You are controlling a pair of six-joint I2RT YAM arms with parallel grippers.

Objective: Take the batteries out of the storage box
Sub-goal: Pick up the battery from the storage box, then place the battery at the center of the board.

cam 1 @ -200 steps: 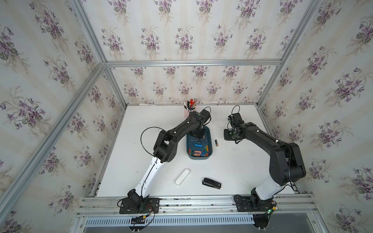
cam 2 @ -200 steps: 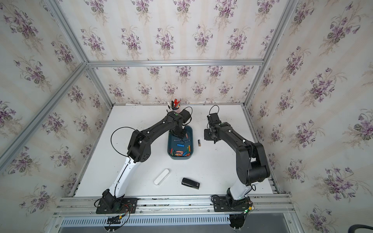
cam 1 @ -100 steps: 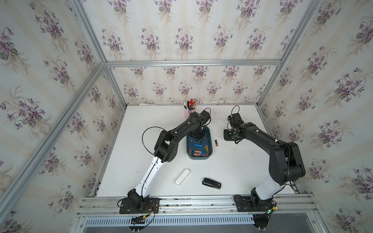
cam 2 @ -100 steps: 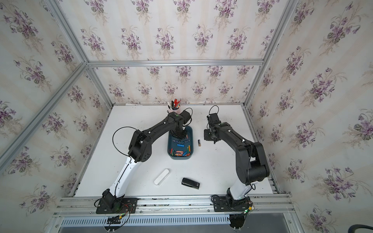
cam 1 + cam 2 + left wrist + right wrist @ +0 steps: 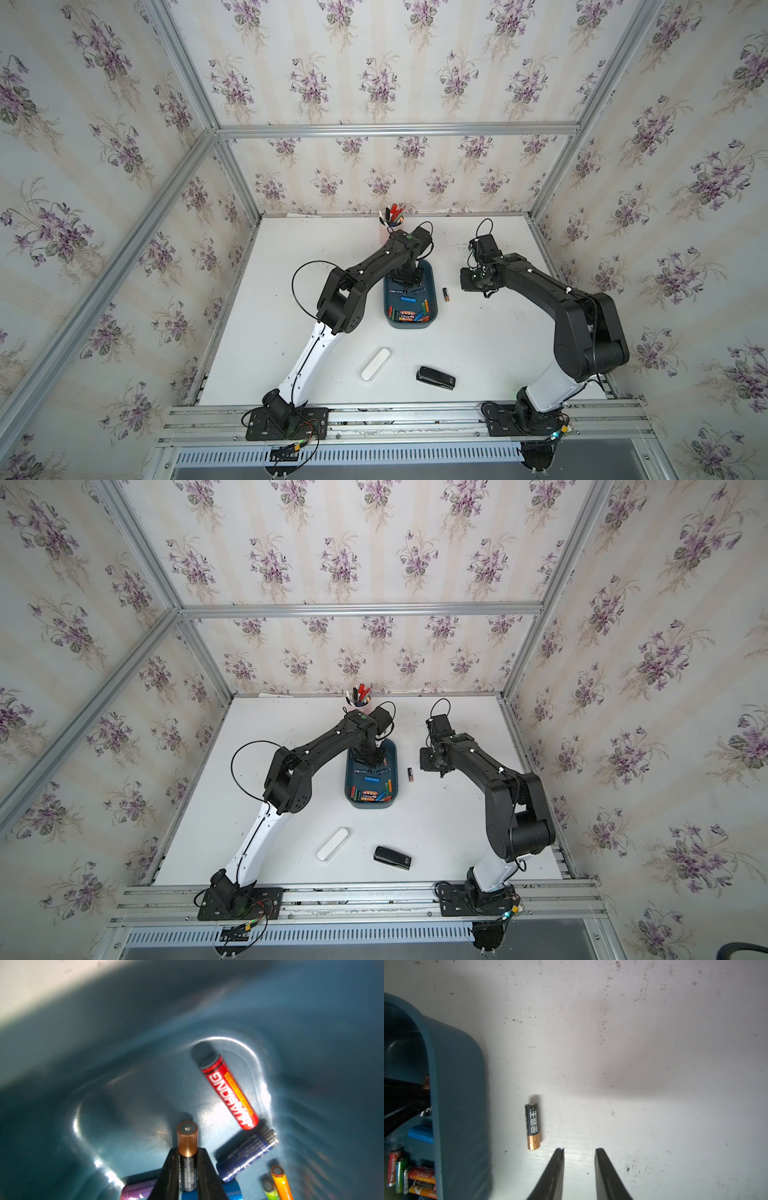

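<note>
My left arm reaches forward from its base with the elbow raised and the wrist bent steeply down, so that my left hand (image 5: 409, 276) dips into the far end of the storage box (image 5: 410, 325). In the left wrist view, my left hand (image 5: 188, 1151) is clenched on a black-and-copper battery (image 5: 187, 1136). Both fingers (image 5: 172, 1169) press its dark body, and its copper end sticks out past the fingertips. Below it lies the teal floor of the storage box (image 5: 104, 1084). On that floor a red battery (image 5: 229, 1092) rests at a slant, its lower end close to a dark blue battery (image 5: 247, 1155).

More batteries (image 5: 409, 316) lie heaped at the near end of the box in both top views.

My right arm stretches out low, its forearm angled towards the middle of the surface (image 5: 478, 340). My right hand (image 5: 473, 282) hangs just to the right of the box. In the right wrist view my right hand (image 5: 579, 1149) is released, its fingers parted with only bare surface between them. A loose battery (image 5: 533, 1126) lies flat on the surface between that hand and the wall of the box, touching neither.
</note>
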